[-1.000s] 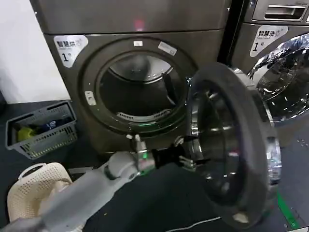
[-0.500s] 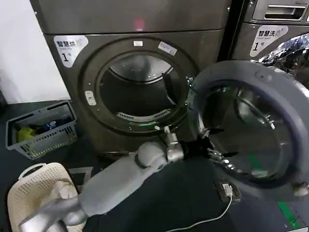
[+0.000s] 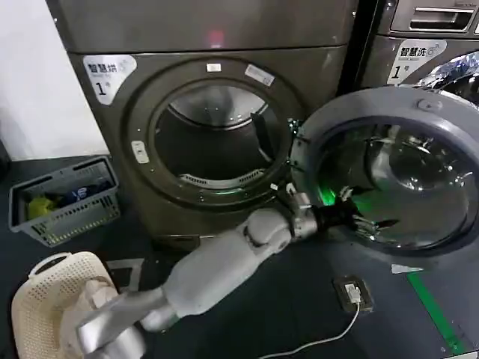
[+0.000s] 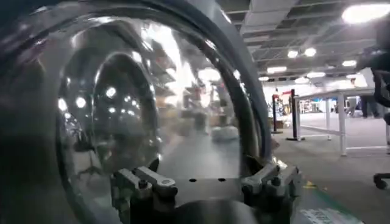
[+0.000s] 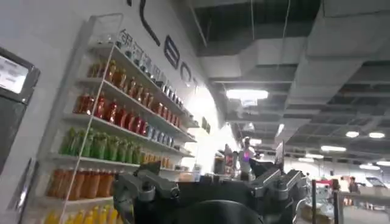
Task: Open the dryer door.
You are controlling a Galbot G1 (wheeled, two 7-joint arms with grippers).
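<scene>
One dryer [image 3: 150,149] drum bare | dryer door [image 3: 389,172] open wide | left gripper [image 3: 363,218] jaws spread at bowl | grey basket [image 3: 63,202] holds clothes

dryer [image 3: 150,194]: grey-bronze sheet metal front, smooth, soft satin sheen
drum [image 3: 213,131]: bare steel, dull gloss, ribbed far wall
sticker [image 3: 108,73]: white, smooth, printed label on the upper left of the front panel
dryer door [image 3: 438,112]: matt grey plastic inner face; clear bowl, glossy, throwing back lights
left gripper [image 3: 358,215]: light grey metal fingers [image 4: 149,181] with visible screw heads, against the bowl
left arm [image 3: 224,265]: smooth light grey plastic shell, faint sheen
grey basket [image 3: 63,198]: slotted matt plastic, far left
cream basket [image 3: 49,295]: perforated plastic, matt, near left
floor [image 3: 299,299]: dark, matt, fine-textured
cable [image 3: 329,333]: white, smooth sheath
neighbouring door [image 3: 456,71]: chrome rim, mirror-bright
</scene>
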